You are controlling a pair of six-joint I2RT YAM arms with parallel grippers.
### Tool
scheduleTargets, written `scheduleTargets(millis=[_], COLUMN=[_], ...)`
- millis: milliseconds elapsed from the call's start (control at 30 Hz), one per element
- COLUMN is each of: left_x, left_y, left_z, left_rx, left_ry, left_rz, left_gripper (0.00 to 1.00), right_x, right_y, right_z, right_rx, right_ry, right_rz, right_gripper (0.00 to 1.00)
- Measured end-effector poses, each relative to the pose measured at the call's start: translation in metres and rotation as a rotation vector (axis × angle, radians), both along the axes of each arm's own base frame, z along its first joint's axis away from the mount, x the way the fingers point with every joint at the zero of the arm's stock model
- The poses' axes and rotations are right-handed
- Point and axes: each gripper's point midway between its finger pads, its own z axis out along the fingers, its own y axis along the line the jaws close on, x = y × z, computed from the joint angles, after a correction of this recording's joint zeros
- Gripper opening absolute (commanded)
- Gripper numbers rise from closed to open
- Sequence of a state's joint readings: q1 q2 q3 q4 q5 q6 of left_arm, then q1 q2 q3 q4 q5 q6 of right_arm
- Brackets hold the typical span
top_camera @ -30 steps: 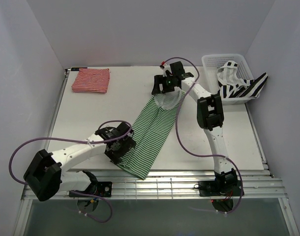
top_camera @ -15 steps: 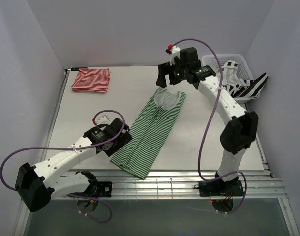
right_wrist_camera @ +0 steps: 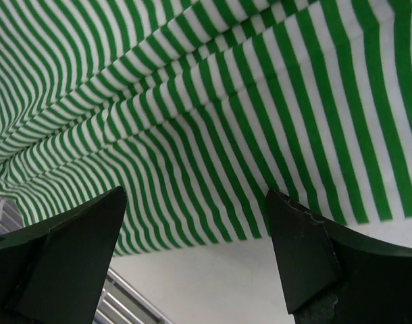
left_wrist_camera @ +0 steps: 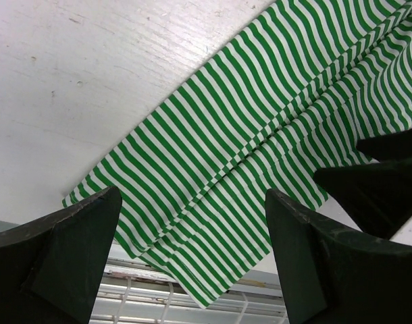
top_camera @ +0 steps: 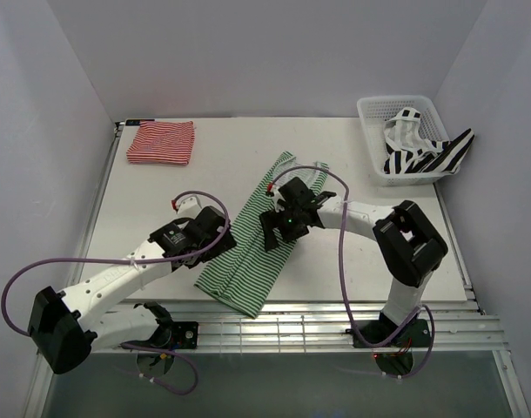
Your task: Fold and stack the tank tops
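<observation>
The green-and-white tank top [top_camera: 264, 239] lies as a long, lengthwise-folded strip running diagonally from the table's middle to its near edge. It also shows in the left wrist view [left_wrist_camera: 260, 135] and the right wrist view [right_wrist_camera: 192, 101]. My left gripper [top_camera: 218, 240] is open and empty over the strip's left edge, also seen in the left wrist view [left_wrist_camera: 192, 270]. My right gripper [top_camera: 272, 235] is open and empty over the strip's right edge [right_wrist_camera: 192, 263]. The red-and-white top [top_camera: 161, 142] lies folded at the far left. The black-and-white top [top_camera: 426, 155] hangs out of the basket.
The white lattice basket [top_camera: 372, 109] stands at the far right corner. A slatted metal rail [top_camera: 318, 329] runs along the near table edge, and the green top's bottom corner overhangs it. The right gripper's dark fingers [left_wrist_camera: 381, 182] show in the left wrist view.
My right arm has swung from the neck end of the green top down to the strip's middle, by its right edge. My left gripper has shifted slightly along the left edge.
</observation>
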State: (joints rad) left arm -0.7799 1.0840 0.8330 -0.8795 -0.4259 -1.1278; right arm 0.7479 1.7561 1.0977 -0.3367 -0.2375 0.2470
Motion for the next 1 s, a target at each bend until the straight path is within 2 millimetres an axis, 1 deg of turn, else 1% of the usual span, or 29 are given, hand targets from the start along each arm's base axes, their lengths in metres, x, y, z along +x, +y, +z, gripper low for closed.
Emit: scheduleTargets(millis=[67,167,333,433,567,633,667,700,767,833,900,933,1000], left_x=[0.001,0.000,-0.006,-0.007,-0.007,-0.006,-0.006,-0.005,-0.005,-0.002,-0.001,0.001,0.002], left_y=[-0.004,-0.006,-0.003,-0.005,-0.011,-0.017,-0.020,-0.023,-0.028,-0.032,-0.037,-0.040,-0.043], left_z=[-0.003,-0.010,-0.020,-0.022,-0.028,-0.030,-0.031,-0.032,-0.035,-0.041,-0.049,-0.054,-0.063], left_rx=[-0.001,-0.004,0.012,0.010,0.000,-0.014,-0.025,-0.037,-0.063,-0.088,-0.113,-0.128,-0.150], left_ry=[0.005,0.016,0.043,0.056,0.078,0.086,0.088,0.087,0.086,0.081,0.092,0.096,0.113], left_rz=[-0.018,-0.040,-0.063,-0.078,-0.100,-0.121,-0.132,-0.146,-0.173,-0.199,-0.224,-0.234,-0.249], left_gripper=[0.98,0.98,0.98,0.98,0.98,0.98,0.98,0.98,0.98,0.98,0.98,0.98,0.98], right_x=[0.007,0.027,0.052,0.086,0.146,0.167,0.173,0.175,0.175,0.162,0.139,0.121,0.089], right_y=[0.004,0.011,0.011,-0.001,-0.026,-0.042,-0.049,-0.053,-0.052,-0.048,-0.047,-0.048,-0.053], right_z=[-0.007,-0.007,-0.005,-0.003,0.001,0.004,0.007,0.011,0.024,0.041,0.058,0.067,0.076], right_rx=[0.007,0.051,0.114,0.146,0.166,0.152,0.149,0.151,0.172,0.200,0.229,0.249,0.287], right_ry=[0.009,-0.014,-0.015,-0.032,-0.087,-0.115,-0.119,-0.120,-0.137,-0.152,-0.172,-0.177,-0.181], right_rz=[-0.006,-0.021,-0.038,-0.057,-0.078,-0.084,-0.084,-0.076,-0.051,-0.024,-0.013,-0.019,-0.035], right_gripper=[0.90,0.90,0.90,0.90,0.90,0.90,0.90,0.90,0.90,0.90,0.90,0.90,0.90])
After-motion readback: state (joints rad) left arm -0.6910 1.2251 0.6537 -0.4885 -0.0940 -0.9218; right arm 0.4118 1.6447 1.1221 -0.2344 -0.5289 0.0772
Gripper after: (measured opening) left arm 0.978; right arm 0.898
